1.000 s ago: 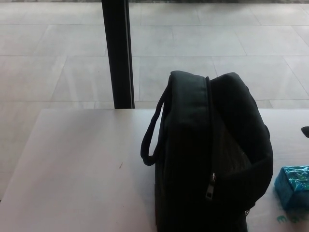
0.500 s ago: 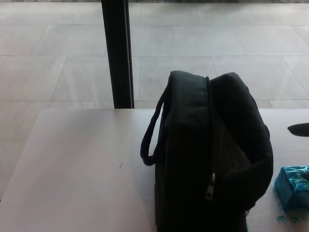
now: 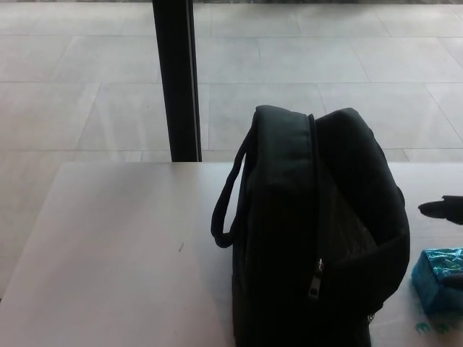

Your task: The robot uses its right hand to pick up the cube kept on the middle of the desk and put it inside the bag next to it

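A black bag [image 3: 318, 238] stands upright on the pale desk [image 3: 123, 246], with a carry handle on its left side and a zip running down its front. A shiny turquoise cube [image 3: 440, 278] rests on the desk just right of the bag, cut off by the picture's right edge. Only two dark fingers of my right hand [image 3: 444, 209] show at the right edge, one above the cube and one in front of it. My left hand does not show.
A black post [image 3: 177, 79] rises behind the desk's far edge, against a tiled floor. The desk's left half is bare pale surface. The bag fills the space between that half and the cube.
My right hand has come further into the picture from the right edge and dropped lower, closer to the cube. The bag and the cube have not moved.
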Robot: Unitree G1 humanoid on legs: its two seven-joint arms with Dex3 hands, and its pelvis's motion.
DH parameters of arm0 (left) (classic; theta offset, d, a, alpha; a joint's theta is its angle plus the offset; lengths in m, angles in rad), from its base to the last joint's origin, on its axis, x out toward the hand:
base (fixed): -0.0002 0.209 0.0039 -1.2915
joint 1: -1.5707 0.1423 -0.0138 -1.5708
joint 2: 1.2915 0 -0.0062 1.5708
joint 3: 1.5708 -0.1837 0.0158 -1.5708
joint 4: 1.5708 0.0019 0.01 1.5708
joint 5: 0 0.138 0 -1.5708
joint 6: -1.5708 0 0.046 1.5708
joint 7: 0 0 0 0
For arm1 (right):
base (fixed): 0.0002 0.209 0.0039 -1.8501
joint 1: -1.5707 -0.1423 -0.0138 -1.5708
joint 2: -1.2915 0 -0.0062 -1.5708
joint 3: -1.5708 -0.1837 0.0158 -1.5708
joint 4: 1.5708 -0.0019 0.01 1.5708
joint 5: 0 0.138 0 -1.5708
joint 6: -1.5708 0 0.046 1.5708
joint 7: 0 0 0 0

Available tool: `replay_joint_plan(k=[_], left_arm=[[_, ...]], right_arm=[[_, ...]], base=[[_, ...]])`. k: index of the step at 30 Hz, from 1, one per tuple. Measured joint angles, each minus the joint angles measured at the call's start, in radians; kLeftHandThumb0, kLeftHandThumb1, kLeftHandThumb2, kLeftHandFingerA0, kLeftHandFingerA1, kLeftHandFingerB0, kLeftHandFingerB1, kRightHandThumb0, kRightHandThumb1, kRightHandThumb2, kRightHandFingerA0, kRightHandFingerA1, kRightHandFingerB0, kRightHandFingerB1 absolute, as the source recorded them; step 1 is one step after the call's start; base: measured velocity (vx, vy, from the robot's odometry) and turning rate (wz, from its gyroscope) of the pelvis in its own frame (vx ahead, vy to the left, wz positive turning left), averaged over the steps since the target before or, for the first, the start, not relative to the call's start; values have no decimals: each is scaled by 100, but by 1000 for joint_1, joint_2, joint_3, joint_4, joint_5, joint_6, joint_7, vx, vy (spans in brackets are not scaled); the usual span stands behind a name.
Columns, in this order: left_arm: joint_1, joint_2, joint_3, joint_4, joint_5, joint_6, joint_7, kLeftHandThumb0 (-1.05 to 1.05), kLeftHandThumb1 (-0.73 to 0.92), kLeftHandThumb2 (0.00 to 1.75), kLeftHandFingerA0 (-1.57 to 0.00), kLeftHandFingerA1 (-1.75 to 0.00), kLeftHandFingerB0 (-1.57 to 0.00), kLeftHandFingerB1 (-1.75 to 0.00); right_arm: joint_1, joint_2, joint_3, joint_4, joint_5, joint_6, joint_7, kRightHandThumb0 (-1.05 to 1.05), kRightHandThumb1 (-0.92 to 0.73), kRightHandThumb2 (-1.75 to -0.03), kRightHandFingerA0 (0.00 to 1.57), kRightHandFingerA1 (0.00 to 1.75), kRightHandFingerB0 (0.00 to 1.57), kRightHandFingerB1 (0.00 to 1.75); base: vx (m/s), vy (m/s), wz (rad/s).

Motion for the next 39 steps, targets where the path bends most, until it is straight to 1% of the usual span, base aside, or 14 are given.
replay_joint_plan(k=[1,2,10,12,13,19,23,24,25,29,30,35,36,39], left_arm=[[0,1,-2,0,0,0,0,-58,70,61,-22,-49,-23,-39],[0,2,-4,-1,0,0,0,-58,69,60,-22,-49,-24,-40],[3,6,-5,-5,0,0,-1,-58,68,60,-23,-51,-26,-42],[3,6,-5,-5,0,0,-2,-58,68,60,-23,-50,-27,-41],[3,6,-5,-6,0,0,-2,-58,68,60,-23,-48,-27,-41],[3,9,-10,-11,2,1,-2,-59,67,60,-25,-49,-27,-40],[1,12,-14,-11,3,1,-2,-60,67,60,-24,-48,-26,-40],[1,12,-15,-11,3,1,-2,-61,67,60,-24,-49,-26,-40],[0,13,-16,-9,3,1,-2,-61,66,60,-26,-50,-27,-40],[-7,14,-19,-6,3,1,-2,-60,66,60,-27,-50,-27,-40],[-7,14,-19,-6,3,1,-2,-62,66,60,-25,-50,-28,-41],[-10,16,-21,-6,3,4,-2,-61,67,60,-25,-50,-27,-40],[-10,16,-21,-6,3,4,-2,-60,67,60,-24,-50,-26,-40],[-11,16,-21,-6,3,6,-3,-60,66,60,-26,-50,-27,-40]], right_arm=[[0,0,14,1,-11,0,7,-86,-47,-84,0,7,0,3],[0,0,22,1,-18,0,12,-86,-49,-84,0,2,7,6],[-26,23,57,110,-88,-36,1,-84,-48,-83,0,3,11,17],[-46,31,64,156,-103,-47,-6,-82,-46,-84,0,9,5,20],[-60,35,68,182,-114,-54,-12,-88,-51,-85,0,1,16,19],[-155,70,92,306,-165,-89,-43,-86,-50,-83,0,0,7,26],[-211,95,112,367,-200,-120,-71,-83,-48,-81,0,0,10,31],[-223,99,113,374,-207,-127,-76,-77,-45,-80,0,6,13,34],[-234,103,114,379,-212,-133,-81,-70,-52,-56,0,10,13,29],[-262,125,116,395,-235,-156,-102,-71,-50,-57,0,11,11,29],[-267,130,120,396,-242,-161,-106,-84,-49,-85,0,0,8,29],[-292,150,164,405,-263,-173,-78,-88,-48,-87,0,3,5,10],[-299,151,174,408,-266,-171,-63,-89,-51,-90,0,2,9,6],[-316,150,193,422,-273,-168,-24,-85,-48,-89,0,5,8,9]], base=[[0,0,0],[0,0,0],[0,0,0],[0,0,0],[0,0,0],[0,0,0],[0,0,0],[0,0,0],[0,0,0],[0,0,0],[0,0,0],[0,0,0],[0,0,0],[0,0,0]])
